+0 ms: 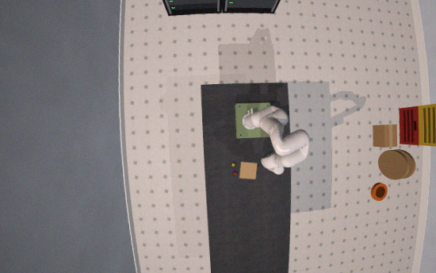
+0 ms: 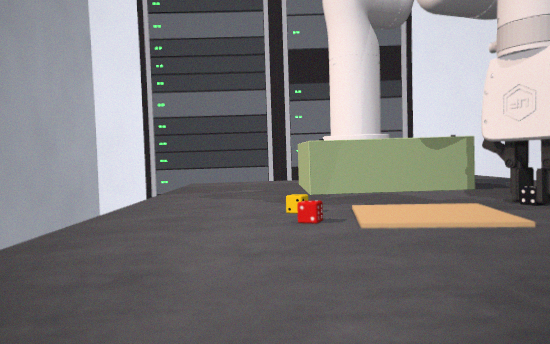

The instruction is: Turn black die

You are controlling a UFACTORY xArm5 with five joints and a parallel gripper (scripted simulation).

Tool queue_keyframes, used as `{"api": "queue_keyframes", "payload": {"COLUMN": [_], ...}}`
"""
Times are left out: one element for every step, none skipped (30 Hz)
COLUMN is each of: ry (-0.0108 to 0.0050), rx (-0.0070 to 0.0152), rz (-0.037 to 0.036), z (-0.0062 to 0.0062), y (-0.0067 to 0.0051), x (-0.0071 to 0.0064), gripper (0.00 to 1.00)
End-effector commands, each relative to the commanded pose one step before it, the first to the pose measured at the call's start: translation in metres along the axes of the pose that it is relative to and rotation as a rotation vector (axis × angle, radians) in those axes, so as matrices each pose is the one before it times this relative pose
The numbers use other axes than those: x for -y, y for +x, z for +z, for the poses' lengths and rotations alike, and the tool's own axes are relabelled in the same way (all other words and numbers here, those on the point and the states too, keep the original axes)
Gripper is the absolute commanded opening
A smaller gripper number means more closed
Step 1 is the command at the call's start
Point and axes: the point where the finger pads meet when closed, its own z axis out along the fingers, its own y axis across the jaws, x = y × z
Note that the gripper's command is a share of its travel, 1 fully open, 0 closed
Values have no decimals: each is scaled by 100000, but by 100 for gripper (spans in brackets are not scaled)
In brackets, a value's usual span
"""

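Note:
In the side view my gripper [image 2: 529,192] stands low at the table's right, just beyond the tan mat [image 2: 442,215], with its fingers shut on the black die [image 2: 528,195]. The die sits at table level, off the mat, and its near face shows several white pips. Its top face is hidden by the fingers. In the overhead view the arm's end [image 1: 273,163] covers the die, right of the mat [image 1: 248,171]. The red die [image 2: 310,211] and the yellow die [image 2: 295,203] lie on the table left of the mat, close together; they also show overhead as the red die [image 1: 235,173] and the yellow die [image 1: 233,164].
The arm stands on a green base block [image 2: 387,165] behind the mat. Server racks [image 2: 210,95] stand behind the table. On the floor to the right are a cardboard box [image 1: 384,136], a round wooden drum [image 1: 396,163], an orange pot [image 1: 379,191] and red and yellow crates [image 1: 417,125].

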Motion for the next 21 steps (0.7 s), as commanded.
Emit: {"api": "queue_keyframes", "payload": {"ry": [-273, 0, 0, 0, 0, 0, 0, 0, 0, 0, 0, 0, 0, 0, 0, -1, -2, -3, -5, -6, 0], "rx": [29, 0, 0, 0, 0, 0, 0, 0, 0, 0, 0, 0, 0, 0, 0, 0, 0, 0, 1, 1, 0], "rz": [0, 0, 0, 0, 0, 0, 0, 0, 0, 0, 0, 0, 0, 0, 0, 0, 0, 0, 0, 0, 0], "z": [-71, 0, 0, 0, 0, 0, 0, 0, 0, 0, 0, 0, -6, 0, 0, -41, -103, -182, -271, -364, -460], "y": [-12, 0, 0, 0, 0, 0, 0, 0, 0, 0, 0, 0, 0, 0, 0, 0, 0, 0, 0, 0, 0], "x": [-113, 0, 0, 0, 0, 0, 0, 0, 0, 0, 0, 0, 0, 0, 0, 0, -1, -1, 1, 4, -4], "gripper": [15, 15, 15, 15, 15, 15, 15, 15, 15, 15, 15, 15, 15, 15, 15, 15, 15, 15, 15, 15, 15]}}
